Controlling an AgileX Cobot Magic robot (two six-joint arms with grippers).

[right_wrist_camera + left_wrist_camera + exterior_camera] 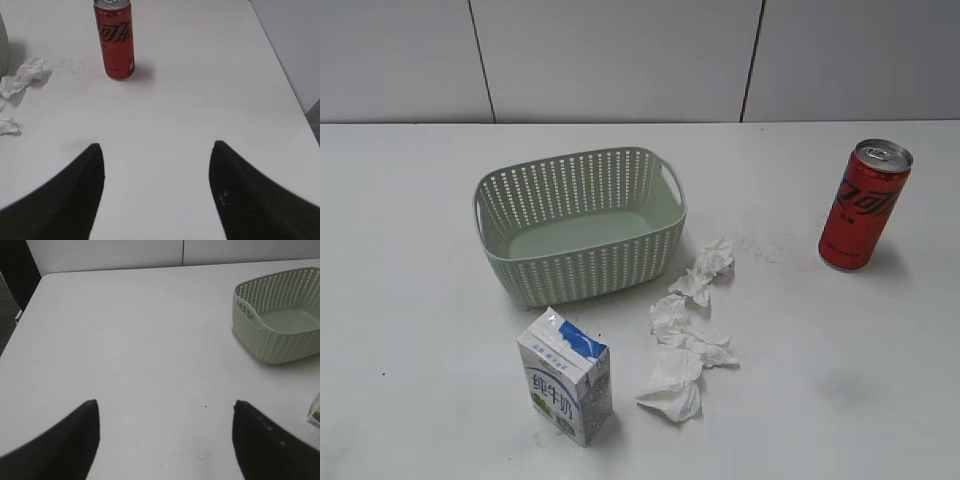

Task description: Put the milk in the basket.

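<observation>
**A:** Quick rundown of the table (880, 400) from the exterior view. Milk (566, 375) standing upright, lower left of centre in the frame, blue corner on top, blue characters facing the camera. Not in the basket (525, 198) yet. Basket just above it in the frame, upper middle-left, pale green, perforated sides, nothing inside. Small gap of bare table between carton and basket, not touching.

**B:** And the grippers?

**A:** Neither visible in the exterior view. Left gripper (165, 407) in the left wrist view: two dark fingertips (75, 440) poking up from the bottom edge, spread wide apart, nothing but white tabletop between them. Holding nothing. Basket up in the top right corner of that view, well apart from the fingers, and just a sliver of the milk (315, 412) at the right edge.

**B:** Same deal on the right?

**A:** Pretty much. Right gripper (155, 145) also gaping wide, bottom of the frame, nothing between the tips. Red can (114, 39) upright at the top of that view, left of centre. Same can over at the right side of the exterior view, well apart from everything else.

**B:** White stuff in the middle?

**A:** Crumpled tissues (688, 340), a loose string of them from the basket's lower right corner down toward bottom centre, just right of the milk. A few also at the left edge of the right wrist view.
</observation>
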